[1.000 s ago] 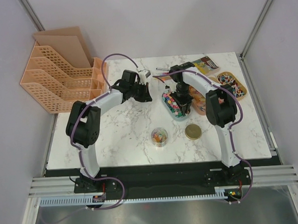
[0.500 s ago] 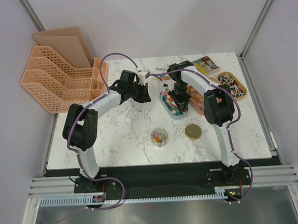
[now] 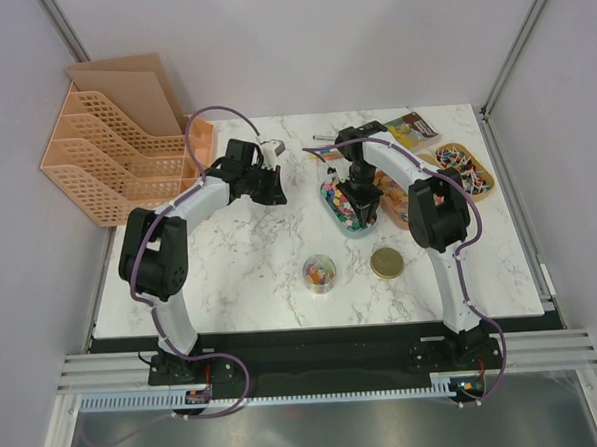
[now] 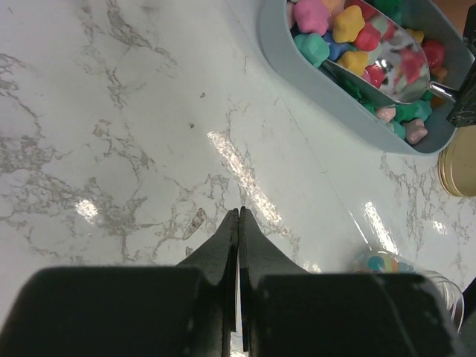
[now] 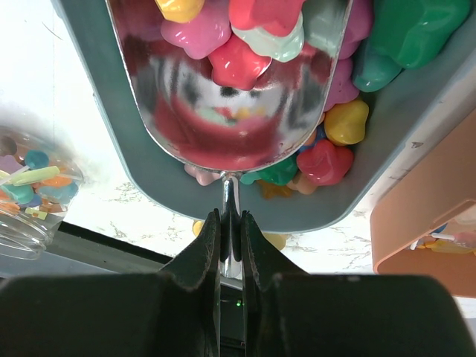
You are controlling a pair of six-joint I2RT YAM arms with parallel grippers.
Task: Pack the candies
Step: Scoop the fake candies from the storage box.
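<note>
Bright star-shaped candies [image 3: 335, 200] fill a blue-grey oval tray [image 3: 351, 233] at the table's middle back. My right gripper [image 3: 361, 208] is shut on the thin handle of a shiny metal scoop [image 5: 230, 97]. The scoop lies in the tray [image 5: 416, 126] with several candies [image 5: 238, 44] in its bowl. My left gripper [image 3: 274, 190] is shut and empty, hovering over bare marble left of the tray [image 4: 312, 82]. A small clear jar [image 3: 319, 273] holding a few candies stands nearer me. It also shows in the left wrist view [image 4: 394, 268].
A flat round gold lid [image 3: 386, 263] lies right of the jar. An orange tray [image 3: 468, 170] of small coloured items and a book [image 3: 414, 129] sit at the back right. Orange file racks [image 3: 115, 163] stand at the back left.
My left gripper has moved left, away from the candy tray. My right gripper stays on the scoop handle at the tray.
</note>
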